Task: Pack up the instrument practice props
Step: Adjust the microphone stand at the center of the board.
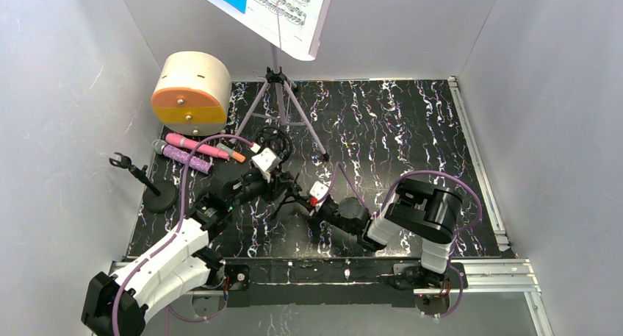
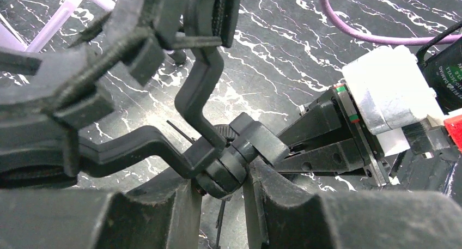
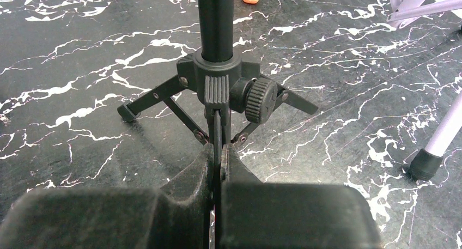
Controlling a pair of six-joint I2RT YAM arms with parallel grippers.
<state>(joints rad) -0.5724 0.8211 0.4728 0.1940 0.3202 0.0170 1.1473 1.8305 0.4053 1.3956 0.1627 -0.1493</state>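
The black ring mount (image 1: 273,141) on its small tripod (image 1: 292,192) stands mid-table with no mic in it. My left gripper (image 1: 266,176) is shut on the mount's swivel joint (image 2: 231,162), its fingertips (image 2: 272,189) on either side. My right gripper (image 1: 307,201) is shut on the tripod's near leg (image 3: 217,130) below the hub (image 3: 218,77). The pink microphone (image 1: 197,145) and the silver-mesh purple mic (image 1: 184,158) lie side by side at the left. The lilac music stand (image 1: 281,93) stands at the back, holding the blue and white sheet music (image 1: 272,5).
A round cream and orange box (image 1: 189,90) lies at the back left. A black clip stand (image 1: 139,178) on a round base stands by the left wall. A lilac stand leg with a black foot (image 3: 425,164) is close on the tripod's right. White walls enclose the table.
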